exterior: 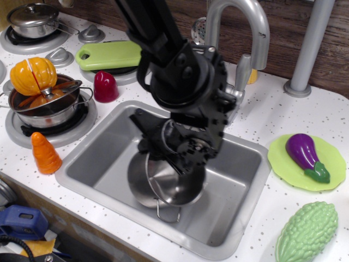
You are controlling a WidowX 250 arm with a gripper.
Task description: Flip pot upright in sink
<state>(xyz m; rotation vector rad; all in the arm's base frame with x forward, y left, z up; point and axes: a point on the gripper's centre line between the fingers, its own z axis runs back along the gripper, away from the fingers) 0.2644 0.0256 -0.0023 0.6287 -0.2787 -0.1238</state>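
Observation:
The shiny steel pot (163,188) is in the grey sink (103,155), tilted so that its open mouth faces up and toward the camera. One wire loop handle (169,214) hangs at its near edge. My black gripper (168,148) reaches down into the basin from above and appears shut on the pot's far rim, holding it near the sink floor. The fingertips are partly hidden by the gripper body.
A steel pan with orange vegetables (46,109) sits left of the sink, with an orange cone (44,154) and a red piece (104,86) nearby. The faucet (245,33) arches behind my arm. An eggplant on a green plate (306,153) and a green gourd (306,232) lie right.

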